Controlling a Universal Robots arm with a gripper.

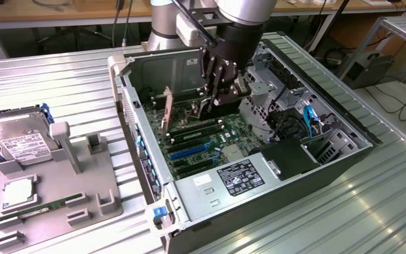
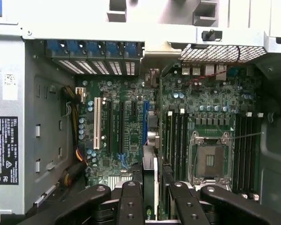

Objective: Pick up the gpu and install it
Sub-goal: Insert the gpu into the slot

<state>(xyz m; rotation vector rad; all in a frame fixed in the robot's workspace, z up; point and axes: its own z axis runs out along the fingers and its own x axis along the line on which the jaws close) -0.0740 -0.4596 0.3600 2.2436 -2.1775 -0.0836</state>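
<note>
Black-fingered, the gripper was clamped on the thin gpu, edge-on above the motherboard; it looked stiff, light and fragile, best held by its edges.

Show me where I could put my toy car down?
Bare ribbed table lies behind the grey tray, and more beside the computer case at the exterior view's right. Inside the case it is crowded around the gripper holding the gpu.

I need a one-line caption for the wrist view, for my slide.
Gripper holds the gpu edge-on over the motherboard, in line with the blue slot.
</note>
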